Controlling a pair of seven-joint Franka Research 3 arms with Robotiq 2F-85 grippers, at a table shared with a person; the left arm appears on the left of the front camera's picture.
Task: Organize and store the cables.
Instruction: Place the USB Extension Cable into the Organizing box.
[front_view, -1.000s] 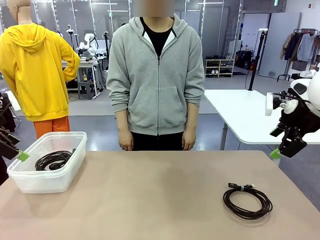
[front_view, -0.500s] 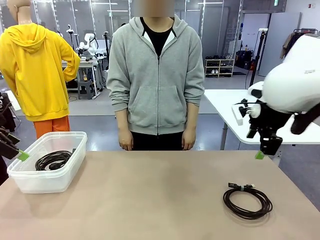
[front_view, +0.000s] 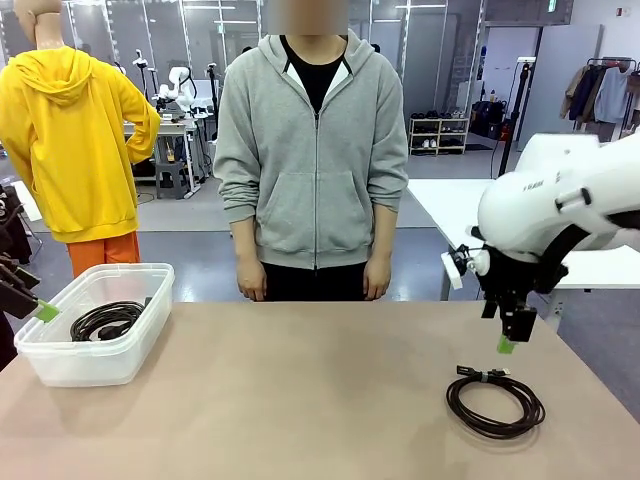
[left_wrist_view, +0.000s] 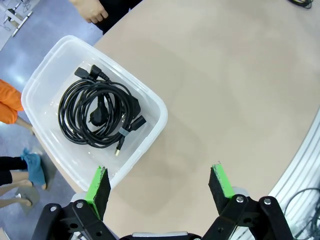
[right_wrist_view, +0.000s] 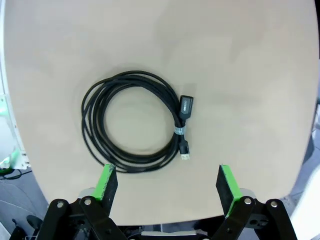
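Note:
One of the cables (front_view: 480, 374), a thin black cord coiled into a loop with a small tie and two plug ends, lies on the tan table at the right front. My right gripper (front_view: 508, 343) hangs well above its far edge, jaws down. In the right wrist view that cable (right_wrist_view: 181, 120) lies flat below the open right gripper (right_wrist_view: 163, 185), with nothing between the green pads. More coiled black cables (front_view: 105, 320) rest in the clear bin (front_view: 80, 365) at the left. My left gripper (left_wrist_view: 159, 182) hovers open at the bin's left edge, to the side of the cables (left_wrist_view: 97, 117) inside.
A person in a grey hoodie stands at the far side, hands (front_view: 252, 285) hanging by the table edge. The clear bin (left_wrist_view: 155, 107) sits near the table's left edge. A second white table (front_view: 480, 225) stands behind on the right.
My right arm has swung in from the right edge and come down, so its gripper now hangs over the coiled cable. The left arm, bin and cables have stayed put.

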